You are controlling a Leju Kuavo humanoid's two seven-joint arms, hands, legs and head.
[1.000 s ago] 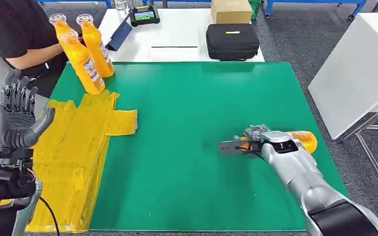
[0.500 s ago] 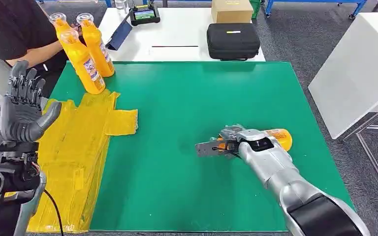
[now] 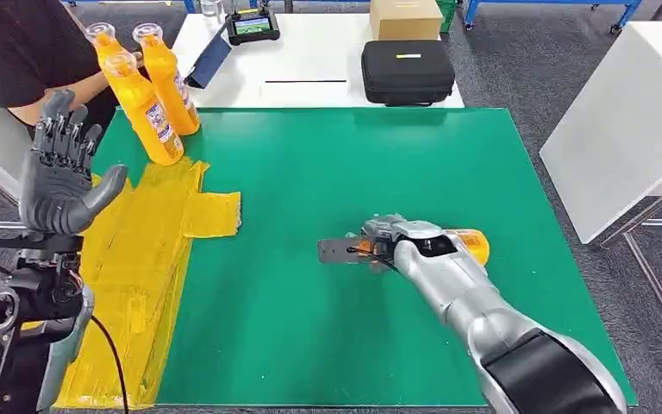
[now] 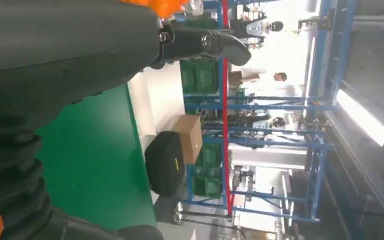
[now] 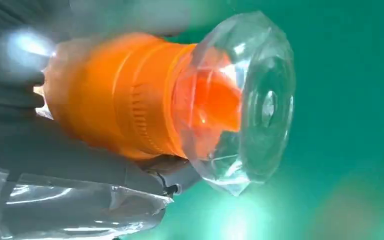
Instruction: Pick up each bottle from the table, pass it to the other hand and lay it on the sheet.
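Right hand (image 3: 379,246) gripping an orange bottle (image 3: 468,244) lying sideways, lower centre of green surface (image 3: 327,172), left hand (image 3: 65,177) raised at left, fingers spread

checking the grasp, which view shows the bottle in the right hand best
The right wrist view: the held bottle shows close up, orange neck and clear cap, in the right hand. The head view shows its orange base past the hand. The left wrist view faces elsewhere.
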